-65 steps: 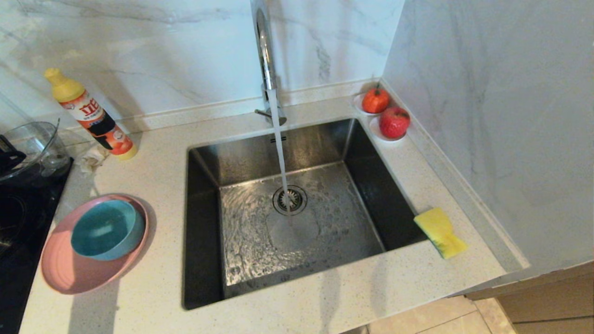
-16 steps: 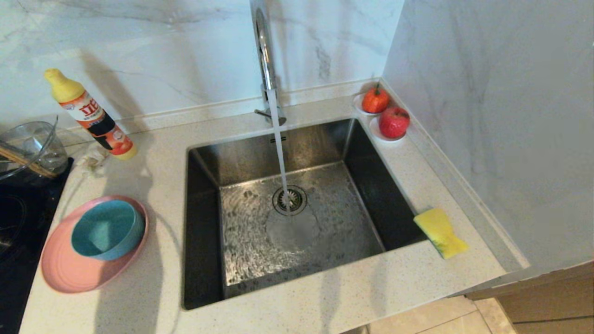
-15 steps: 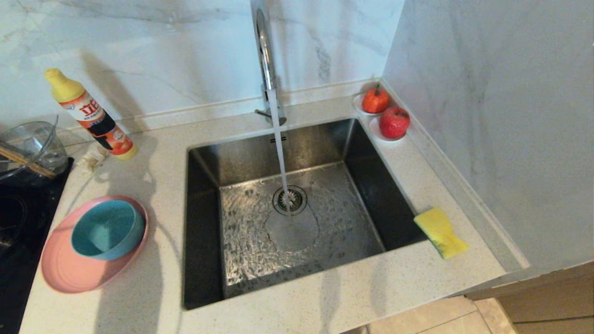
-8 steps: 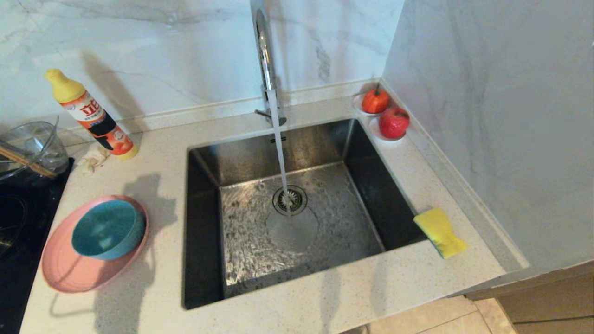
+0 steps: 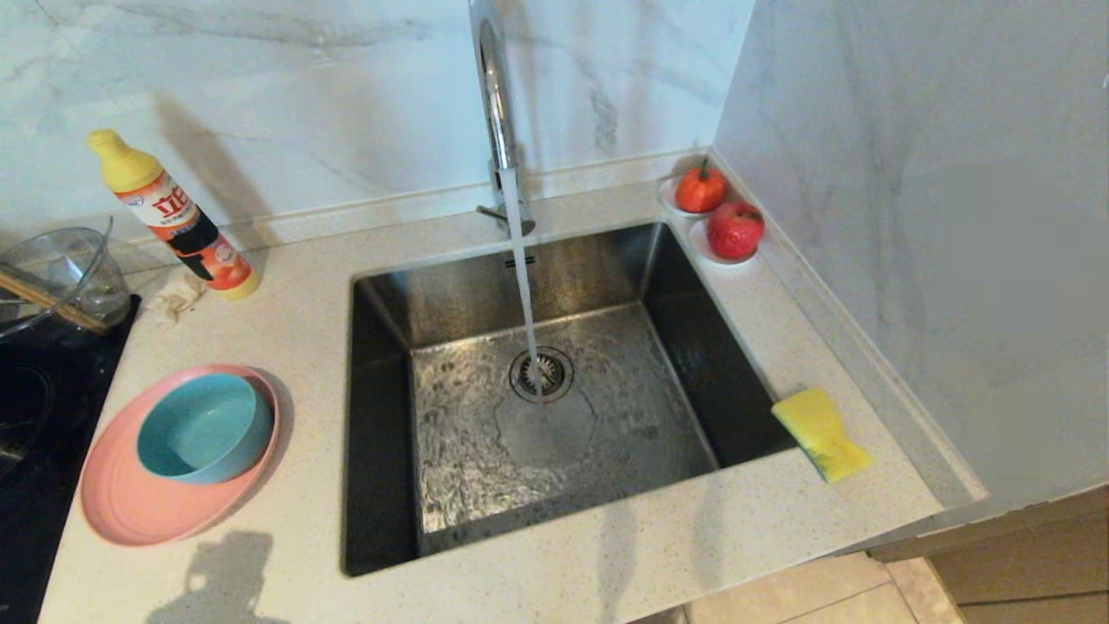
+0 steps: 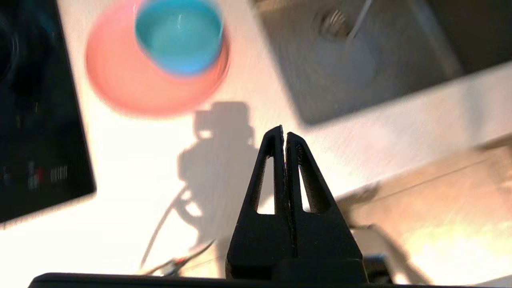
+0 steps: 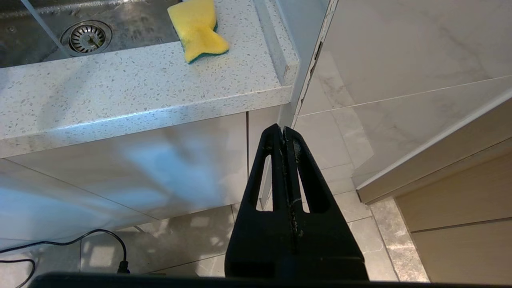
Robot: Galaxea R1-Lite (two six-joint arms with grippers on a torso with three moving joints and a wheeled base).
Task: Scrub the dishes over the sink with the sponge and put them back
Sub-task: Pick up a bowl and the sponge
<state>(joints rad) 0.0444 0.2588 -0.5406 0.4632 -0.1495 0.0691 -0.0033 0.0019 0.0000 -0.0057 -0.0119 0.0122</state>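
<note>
A teal-blue bowl point(image 5: 204, 427) sits inside the pink plate point(image 5: 130, 507) on the counter left of the steel sink point(image 5: 390, 312), where water runs from the chrome faucet point(image 5: 494, 95) onto the drain. The yellow sponge point(image 5: 820, 432) lies on the counter at the sink's right edge. Neither arm shows in the head view. My left gripper point(image 6: 283, 133) is shut and empty, hanging above the counter's front edge with the bowl point(image 6: 179, 34) and plate point(image 6: 120, 88) farther off. My right gripper point(image 7: 282, 130) is shut and empty just off the counter's front edge, above its height, short of the sponge point(image 7: 198, 28).
A detergent bottle point(image 5: 173, 217) and a crumpled scrap point(image 5: 176, 297) lie at the back left, by a glass bowl point(image 5: 52, 269) on a black cooktop point(image 5: 35, 433). Two red fruits point(image 5: 719, 212) on white saucers stand at the back right, against the marble side wall point(image 5: 936, 217).
The arm's shadow has slid from the back-left wall and counter, past the plate, to the counter's front edge. The dishes and sponge stay in place.
</note>
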